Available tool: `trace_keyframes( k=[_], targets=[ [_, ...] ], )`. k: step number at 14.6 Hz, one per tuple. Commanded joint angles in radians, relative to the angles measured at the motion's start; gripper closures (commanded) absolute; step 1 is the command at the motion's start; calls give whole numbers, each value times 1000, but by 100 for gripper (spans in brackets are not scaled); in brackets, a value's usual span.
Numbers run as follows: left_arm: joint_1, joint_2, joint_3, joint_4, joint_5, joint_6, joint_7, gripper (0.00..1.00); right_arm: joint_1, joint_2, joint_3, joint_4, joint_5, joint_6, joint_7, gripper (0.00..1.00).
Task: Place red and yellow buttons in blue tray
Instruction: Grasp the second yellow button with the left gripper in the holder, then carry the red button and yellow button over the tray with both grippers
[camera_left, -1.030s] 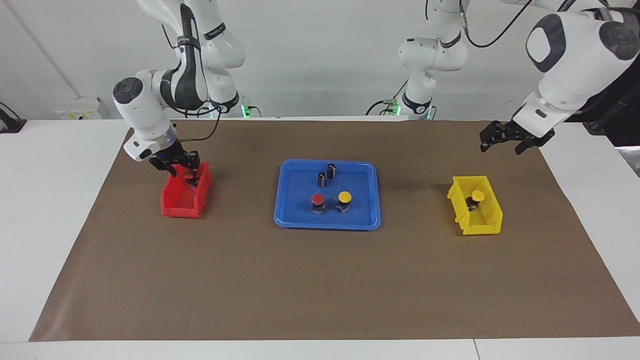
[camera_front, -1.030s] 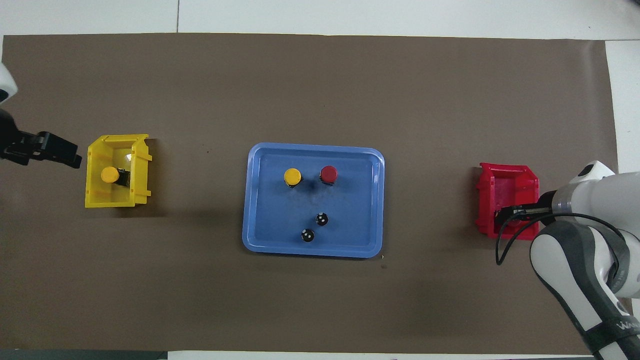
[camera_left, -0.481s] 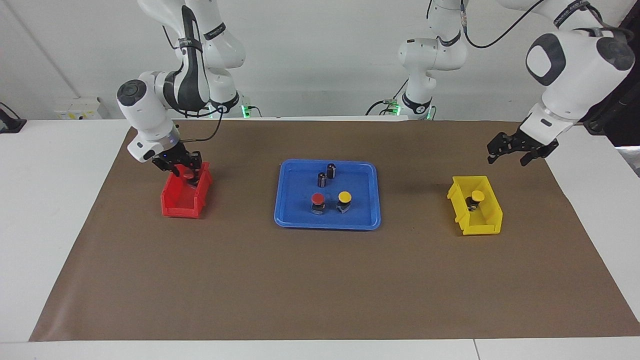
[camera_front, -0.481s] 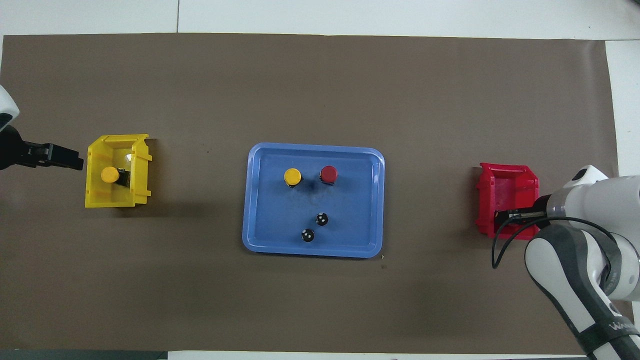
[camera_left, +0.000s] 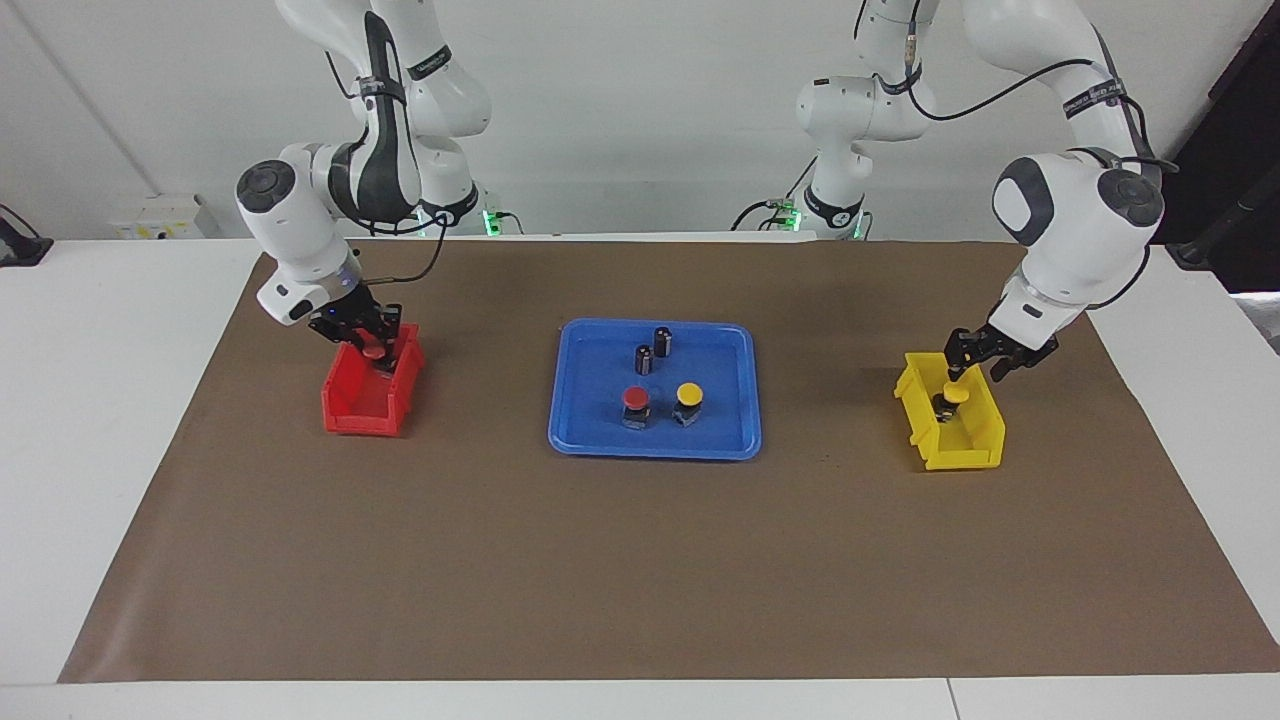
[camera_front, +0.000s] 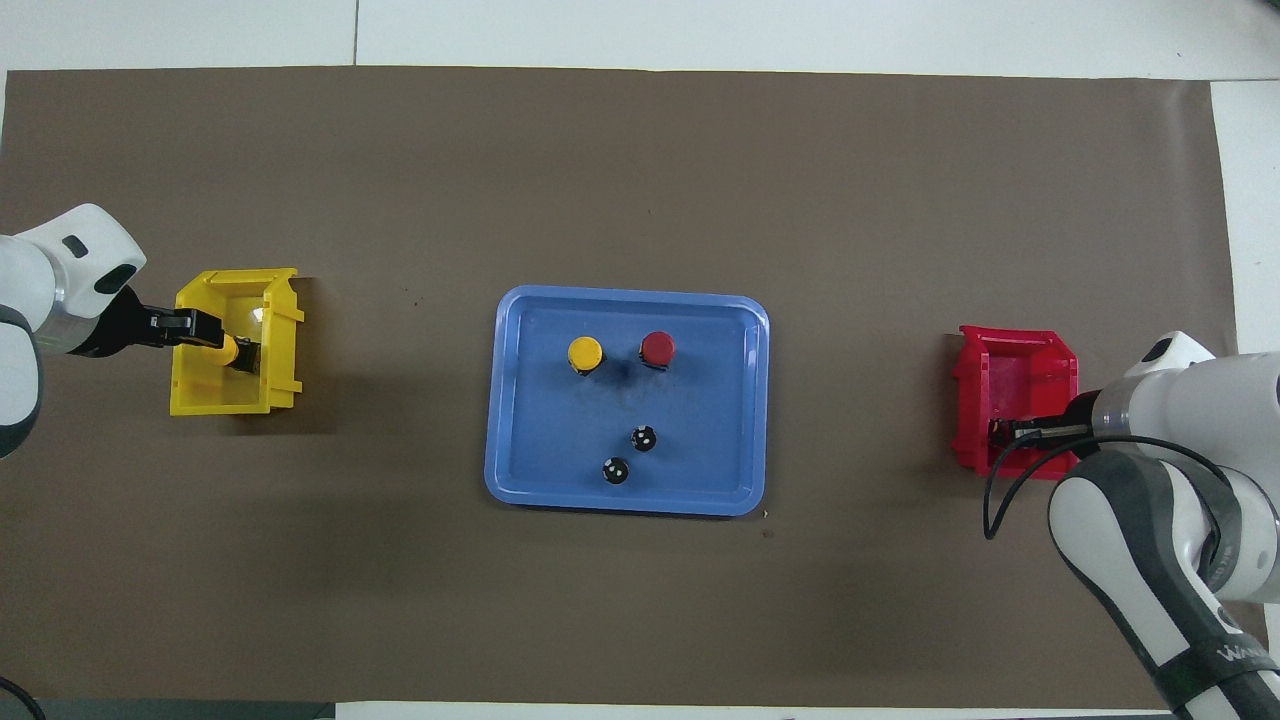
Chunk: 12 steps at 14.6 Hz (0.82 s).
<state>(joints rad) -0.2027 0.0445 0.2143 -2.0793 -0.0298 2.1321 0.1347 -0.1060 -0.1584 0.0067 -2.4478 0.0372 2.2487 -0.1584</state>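
In the facing view, the left claw (camera_left: 968, 368), which a second ago hung wide open in the air near the yellow bin (camera_left: 950, 424), is now just above that bin, its fingers part open over the yellow button (camera_left: 956, 394) there. The right claw (camera_left: 372, 343) has stayed at the red bin (camera_left: 371, 392) and is now closed on a red button (camera_left: 372, 350) at the bin's rim. The blue tray (camera_left: 655, 446), between the two bins, already holds one red button (camera_left: 634, 398) and one yellow button (camera_left: 688, 392), beside two dark cylinders (camera_left: 652, 350). In the overhead view, the left claw (camera_front: 205, 335) covers the yellow cap inside the yellow bin (camera_front: 232, 400), while the right claw (camera_front: 1005, 432) sits over the red bin (camera_front: 1015, 355). The blue tray (camera_front: 626, 503) is unchanged. So half the task looks done, and both remaining buttons appear about to travel to the tray.
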Motion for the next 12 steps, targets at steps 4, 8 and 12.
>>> trace_keyframes(
  k=[4,8,12],
  targets=[
    [-4,37,-1,-38,5,77,-12,32,78,135,12,450,20,-389,115,80],
    [-6,38,-1,-85,5,127,-23,40,282,224,12,616,18,-362,422,80],
    [0,49,0,-15,4,59,-24,98,474,382,12,691,10,-200,676,80]
  ],
)
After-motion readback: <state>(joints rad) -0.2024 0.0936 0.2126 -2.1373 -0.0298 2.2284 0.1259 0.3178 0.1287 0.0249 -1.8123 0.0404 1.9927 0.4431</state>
